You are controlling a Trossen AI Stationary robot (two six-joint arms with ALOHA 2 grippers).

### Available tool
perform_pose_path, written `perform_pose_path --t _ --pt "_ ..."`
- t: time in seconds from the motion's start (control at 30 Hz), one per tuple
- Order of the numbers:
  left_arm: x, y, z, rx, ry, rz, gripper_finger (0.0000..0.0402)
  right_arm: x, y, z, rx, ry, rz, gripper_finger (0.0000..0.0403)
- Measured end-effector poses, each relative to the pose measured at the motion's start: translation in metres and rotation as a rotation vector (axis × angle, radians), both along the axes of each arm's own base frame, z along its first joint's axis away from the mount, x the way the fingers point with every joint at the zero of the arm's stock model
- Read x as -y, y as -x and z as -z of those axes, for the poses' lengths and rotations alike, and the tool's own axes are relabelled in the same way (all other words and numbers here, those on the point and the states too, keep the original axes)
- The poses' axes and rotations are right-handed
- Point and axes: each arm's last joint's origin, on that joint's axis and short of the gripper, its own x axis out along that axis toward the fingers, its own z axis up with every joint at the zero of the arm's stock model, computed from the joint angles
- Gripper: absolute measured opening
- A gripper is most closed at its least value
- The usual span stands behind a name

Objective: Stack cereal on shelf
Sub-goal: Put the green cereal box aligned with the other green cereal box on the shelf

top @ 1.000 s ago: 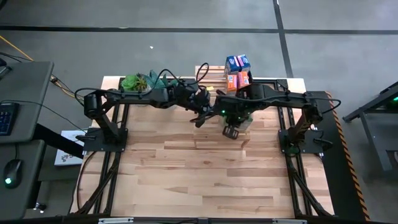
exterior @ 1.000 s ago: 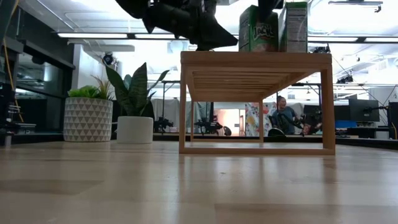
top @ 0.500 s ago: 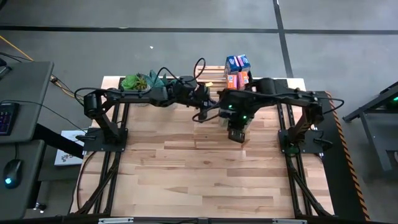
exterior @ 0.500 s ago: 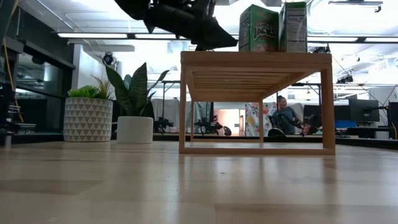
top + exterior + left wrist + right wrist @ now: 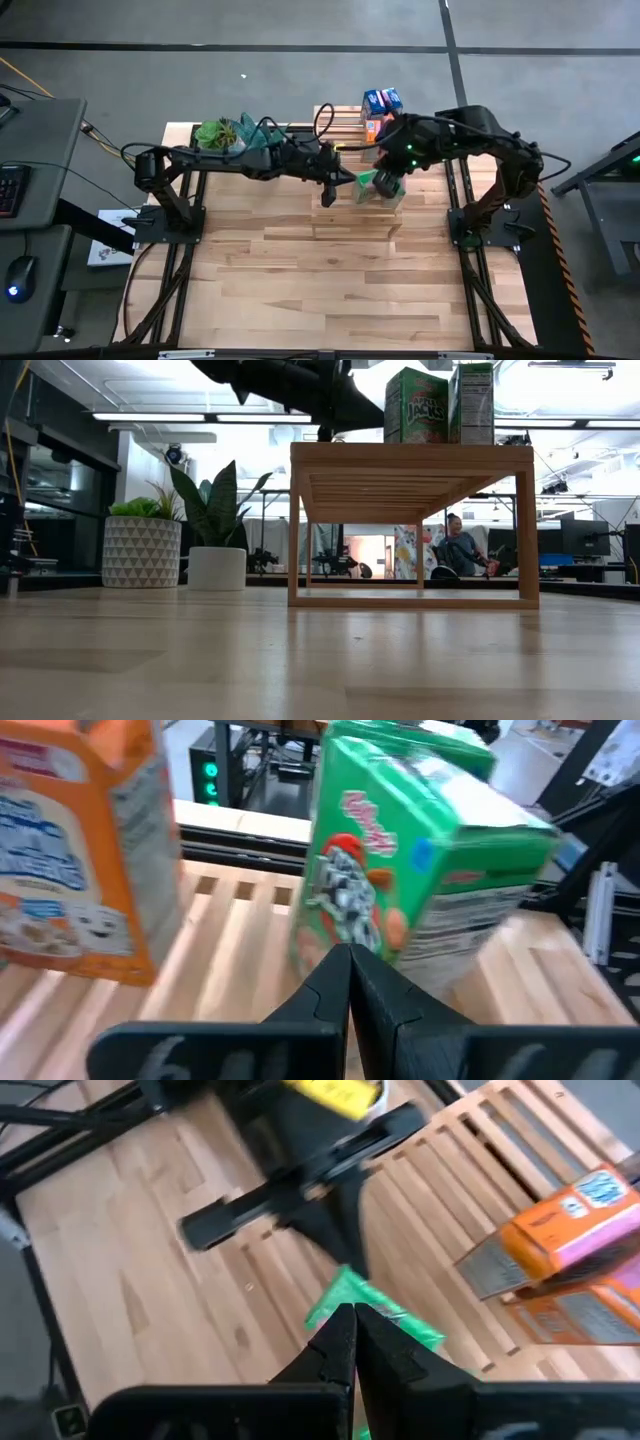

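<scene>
Two closed pincers, left pincer [image 5: 328, 185] and right pincer [image 5: 385, 186], flanking green cereal box [image 5: 364, 185] on shelf [image 5: 330, 222], gripping nothing. Judged light, crushable cardboard. Best taken across narrow sides.

Pale slatted wooden shelf [image 5: 410, 460], printed cardboard cereal [image 5: 420, 850] boxes, smooth wood-plank table [image 5: 300, 270], matt black plastic tools
</scene>
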Motion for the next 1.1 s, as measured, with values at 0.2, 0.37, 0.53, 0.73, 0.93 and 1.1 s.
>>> perform_pose_path --t 0.2,0.37,0.53,0.73,0.93,1.1 --pt "0.010 -0.001 0.001 -0.017 0.042 0.009 0.0000 0.009 0.000 0.000 0.008 0.008 0.084 0.0000" --pt "0.017 -0.002 0.001 -0.019 0.079 0.014 0.0000 0.019 0.002 -0.001 0.012 0.056 0.168 0.0000" --pt "0.023 -0.003 0.001 -0.021 0.116 0.017 0.0000 0.033 0.005 -0.002 0.018 0.089 0.246 0.0000" --pt "0.031 -0.004 0.001 -0.020 0.107 -0.010 0.0000 0.048 0.010 -0.004 0.020 0.089 0.305 0.0000" --pt "0.036 -0.006 -0.003 0.022 0.135 -0.027 0.0000 0.058 0.013 -0.004 0.015 0.093 0.331 0.0000" --pt "0.038 -0.006 -0.003 0.029 0.154 -0.027 0.0000 0.065 0.015 -0.004 0.011 0.092 0.342 0.0000"
